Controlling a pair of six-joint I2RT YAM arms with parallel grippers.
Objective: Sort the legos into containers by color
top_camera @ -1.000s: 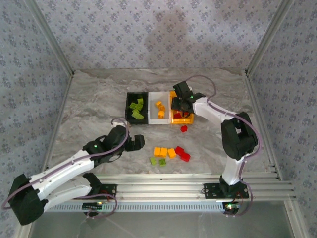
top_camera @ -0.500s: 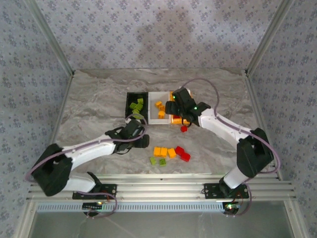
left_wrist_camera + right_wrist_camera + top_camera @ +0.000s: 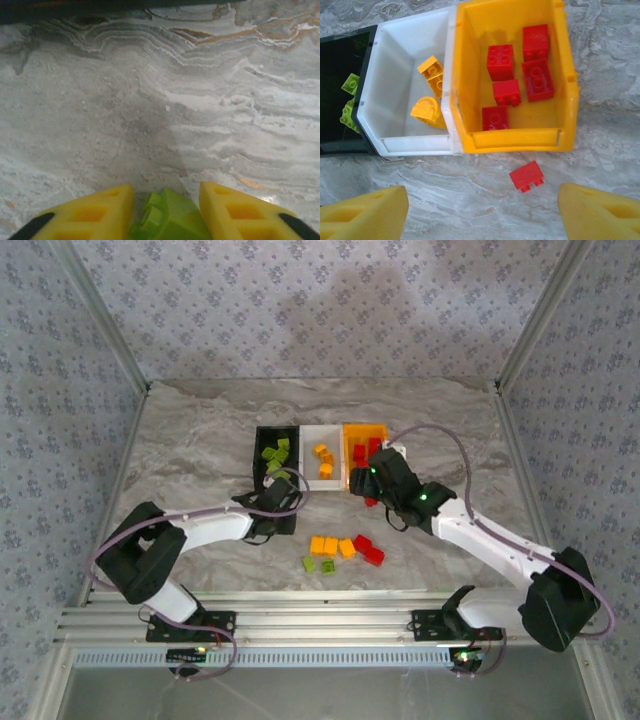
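1. Top external view: loose bricks (image 3: 340, 548) in orange, red and green cluster on the near bench (image 3: 190, 440), clear of its front edge.
2. Left fingers (image 3: 100, 212) pinch a lime brick (image 3: 167, 217) over bare marble.
3. Right fingers (image 3: 362, 210) stand spread above one red brick (image 3: 526, 176), which lies just before the rim of the orange-yellow bin (image 3: 515, 140).
4. White bin (image 3: 395, 95) and black bin (image 3: 337, 65) adjoin it in a row.
5. Patterned walls (image 3: 300, 300) enclose three sides.

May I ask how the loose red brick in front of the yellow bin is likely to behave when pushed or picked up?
Probably rigid: the red brick looks like moulded hard plastic. Likely light, being far smaller than the yellow bin. Flat faces suggest sliding, not rolling.
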